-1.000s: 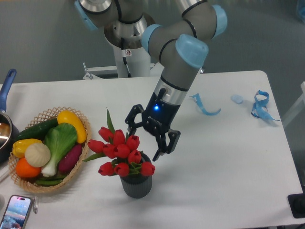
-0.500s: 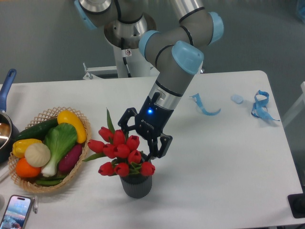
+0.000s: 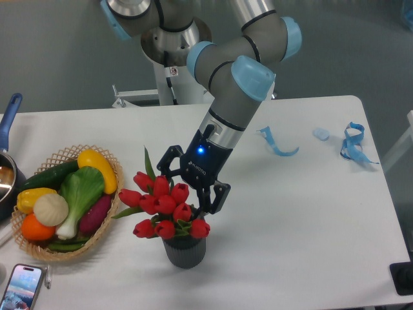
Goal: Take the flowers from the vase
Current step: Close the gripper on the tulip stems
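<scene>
Since the earlier frames, the gripper (image 3: 191, 185) has been carried slightly to the left, just behind the upper buds; the flowers (image 3: 165, 206) and the vase (image 3: 184, 251) are seen unmoved.

From the fixed camera, the gripper is seen spread, with its two black fingers apart and nothing held between them. One finger (image 3: 166, 163) is set behind the top-left buds, the other (image 3: 218, 196) is placed just to the right of the bunch, close to the rightmost buds. Whether either finger is touching a bud cannot be told. A blue light is shown on the gripper body.

The flowers are still seated in the vase, with red buds clustered above its rim and one green leaf pointed up at the left. The vase is stood upright on the white table (image 3: 297, 226), near the front edge.

To the left, a wicker basket (image 3: 39, 248) is filled with vegetables, among them a leafy green vegetable (image 3: 80, 194) with a white stalk. A phone (image 3: 22, 287) is laid at the front left corner, and a pot with a blue handle (image 3: 8, 119) is partly seen at the left edge. Blue ribbons (image 3: 353, 143) are lain at the far right of the table.
</scene>
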Robot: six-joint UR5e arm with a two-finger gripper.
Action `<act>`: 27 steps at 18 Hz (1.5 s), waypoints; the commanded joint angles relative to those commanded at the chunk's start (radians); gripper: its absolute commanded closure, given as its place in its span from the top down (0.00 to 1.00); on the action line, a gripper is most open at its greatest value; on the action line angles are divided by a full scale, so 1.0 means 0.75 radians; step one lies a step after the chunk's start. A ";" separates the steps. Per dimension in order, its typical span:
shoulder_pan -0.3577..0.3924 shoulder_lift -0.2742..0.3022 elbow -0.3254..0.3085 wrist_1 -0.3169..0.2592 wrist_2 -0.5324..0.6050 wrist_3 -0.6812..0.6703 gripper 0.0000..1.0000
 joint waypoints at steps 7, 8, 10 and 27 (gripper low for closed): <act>-0.006 -0.004 -0.004 0.002 -0.020 -0.002 1.00; -0.006 -0.004 -0.006 0.002 -0.027 -0.002 1.00; -0.008 -0.006 -0.006 0.002 -0.031 0.000 1.00; 0.000 -0.039 0.000 0.027 -0.053 0.025 0.57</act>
